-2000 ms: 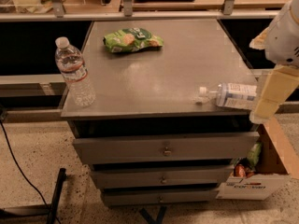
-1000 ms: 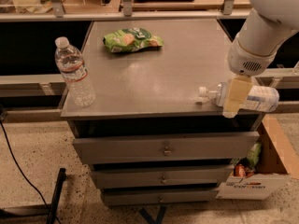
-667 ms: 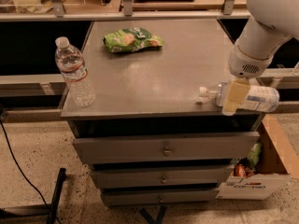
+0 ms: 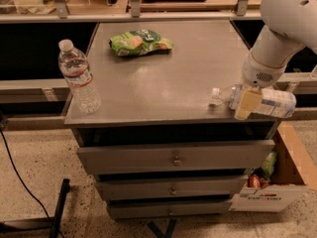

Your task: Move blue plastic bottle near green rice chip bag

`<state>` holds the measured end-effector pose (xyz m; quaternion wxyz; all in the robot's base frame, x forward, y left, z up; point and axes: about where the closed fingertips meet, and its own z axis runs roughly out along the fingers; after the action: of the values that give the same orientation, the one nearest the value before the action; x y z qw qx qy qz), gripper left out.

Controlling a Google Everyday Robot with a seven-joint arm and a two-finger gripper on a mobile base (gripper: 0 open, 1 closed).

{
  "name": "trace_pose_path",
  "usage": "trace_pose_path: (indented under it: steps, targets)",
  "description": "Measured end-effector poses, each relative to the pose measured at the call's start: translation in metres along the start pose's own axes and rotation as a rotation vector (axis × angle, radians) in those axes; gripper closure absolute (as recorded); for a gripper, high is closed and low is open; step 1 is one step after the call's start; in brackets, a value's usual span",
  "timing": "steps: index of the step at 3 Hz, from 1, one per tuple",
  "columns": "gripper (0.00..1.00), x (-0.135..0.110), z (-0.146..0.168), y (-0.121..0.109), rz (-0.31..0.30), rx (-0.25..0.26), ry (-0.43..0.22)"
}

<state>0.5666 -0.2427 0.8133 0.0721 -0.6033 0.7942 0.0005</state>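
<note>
The blue plastic bottle (image 4: 275, 103) lies on its side at the front right corner of the grey metal table (image 4: 163, 86), its white cap pointing left. My gripper (image 4: 246, 104) hangs from the white arm directly over the bottle's shoulder, just right of the cap, and covers that part of it. The green rice chip bag (image 4: 141, 42) lies flat at the back of the table, left of centre, far from the bottle and from my gripper.
A taller ribbed water bottle (image 4: 79, 78) with a red-banded label stands upright at the table's front left corner. Drawers (image 4: 173, 157) sit under the tabletop. An open cardboard box (image 4: 280, 190) stands on the floor at right. A black cable (image 4: 20, 182) runs along the floor at left.
My arm has come in from the right side and now sits over the lying bottle; in the last second it lowered slightly. The bottle's cap end has shifted slightly; the bag has not moved.
</note>
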Motion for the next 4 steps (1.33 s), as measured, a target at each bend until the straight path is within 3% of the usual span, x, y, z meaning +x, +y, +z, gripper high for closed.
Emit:
trace_pose_path:
  steps: [1, 2, 3, 4]
  targets:
    - [0.84, -0.001, -0.004, -0.001, -0.001, -0.001, 0.0]
    - [1.0, -0.001, -0.004, -0.001, -0.001, -0.001, 0.0]
    - [1.0, -0.023, -0.034, -0.019, -0.054, 0.041, -0.023]
    - [1.0, -0.023, -0.034, -0.019, -0.054, 0.041, -0.023]
